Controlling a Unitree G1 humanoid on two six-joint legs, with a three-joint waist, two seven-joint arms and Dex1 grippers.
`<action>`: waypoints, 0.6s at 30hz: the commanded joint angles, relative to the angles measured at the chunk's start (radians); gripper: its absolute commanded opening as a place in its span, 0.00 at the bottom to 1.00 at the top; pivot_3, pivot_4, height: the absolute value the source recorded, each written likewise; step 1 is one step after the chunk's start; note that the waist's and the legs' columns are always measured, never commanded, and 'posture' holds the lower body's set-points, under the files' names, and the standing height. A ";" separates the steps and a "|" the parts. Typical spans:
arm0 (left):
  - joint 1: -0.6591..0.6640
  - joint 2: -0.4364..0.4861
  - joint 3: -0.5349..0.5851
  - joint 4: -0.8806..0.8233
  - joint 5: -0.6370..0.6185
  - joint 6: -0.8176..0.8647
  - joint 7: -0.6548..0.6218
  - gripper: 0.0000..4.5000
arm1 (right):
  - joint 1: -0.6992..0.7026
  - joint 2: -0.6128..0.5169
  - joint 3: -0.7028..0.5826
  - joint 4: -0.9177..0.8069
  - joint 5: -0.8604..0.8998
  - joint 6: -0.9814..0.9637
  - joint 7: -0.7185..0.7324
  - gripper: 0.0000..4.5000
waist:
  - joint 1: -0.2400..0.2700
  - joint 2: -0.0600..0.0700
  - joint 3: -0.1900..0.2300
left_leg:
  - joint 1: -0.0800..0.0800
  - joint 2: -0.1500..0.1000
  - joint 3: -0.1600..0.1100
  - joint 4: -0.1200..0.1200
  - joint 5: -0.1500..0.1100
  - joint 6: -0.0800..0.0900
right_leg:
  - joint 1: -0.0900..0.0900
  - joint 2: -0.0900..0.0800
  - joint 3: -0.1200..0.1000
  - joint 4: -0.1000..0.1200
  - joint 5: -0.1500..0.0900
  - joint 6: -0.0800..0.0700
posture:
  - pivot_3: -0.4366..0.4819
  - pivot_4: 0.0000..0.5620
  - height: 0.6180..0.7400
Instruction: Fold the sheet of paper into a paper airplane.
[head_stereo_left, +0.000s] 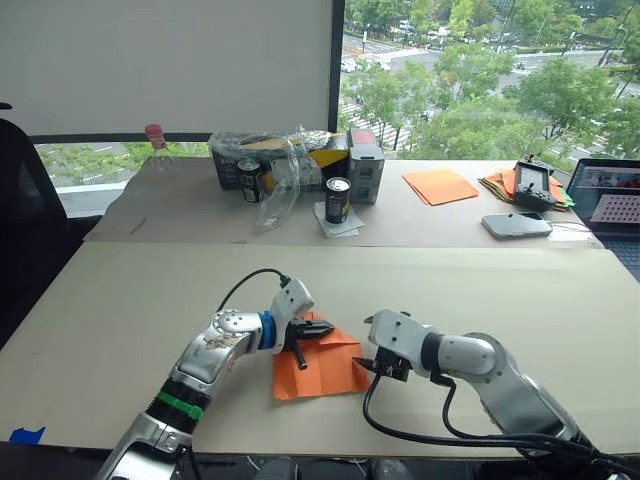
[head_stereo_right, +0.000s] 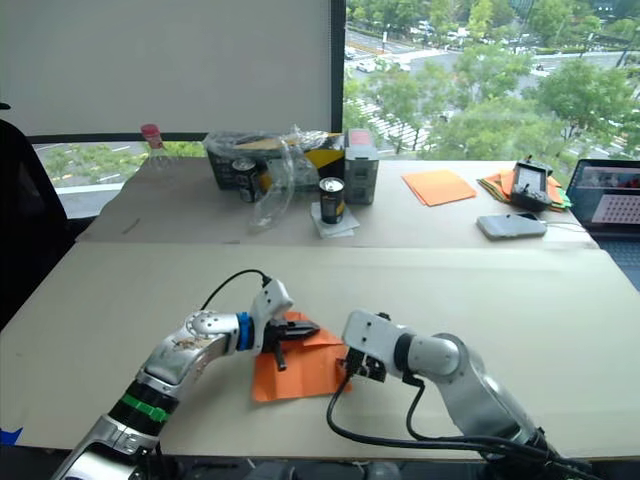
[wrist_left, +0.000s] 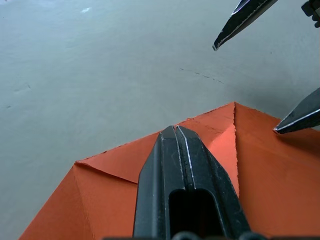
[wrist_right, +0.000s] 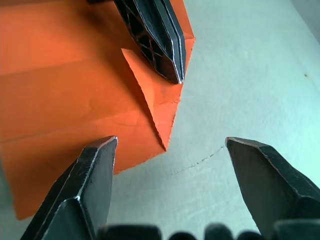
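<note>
Only bare table (head_stereo_left: 120, 320) around sheet of paper (head_stereo_left: 325, 375).

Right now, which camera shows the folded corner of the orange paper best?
The right wrist view: the corner flap lies close up, pinned by the shut left gripper. The left wrist view shows it partly behind that gripper. The eye views show the whole paper, small.
</note>
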 joint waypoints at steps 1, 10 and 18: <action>0.004 -0.008 -0.034 0.048 0.037 -0.014 -0.018 0.00 | -0.026 0.028 -0.084 -0.046 0.032 0.050 -0.041 0.81 | 0.001 0.000 0.000 | 0.000 0.000 0.000 0.000 0.000 0.000 | 0.000 0.000 0.000 0.000 0.000 0.000 | 0.48 0.27 0.43; -0.024 -0.019 -0.026 0.116 0.062 -0.064 -0.038 0.00 | -0.069 0.111 -0.059 0.075 0.017 0.061 -0.115 0.16 | 0.007 0.000 0.000 | 0.001 0.000 0.000 0.000 0.000 0.000 | 0.001 0.000 0.000 0.000 0.000 0.000 | 0.48 0.27 0.43; -0.023 -0.032 -0.016 0.077 0.068 -0.048 -0.013 0.00 | -0.037 0.204 -0.060 0.173 0.033 0.054 -0.173 0.01 | 0.008 0.000 0.000 | 0.002 0.000 0.000 0.000 0.000 0.000 | 0.001 0.000 0.000 0.000 0.000 0.000 | 0.48 0.27 0.43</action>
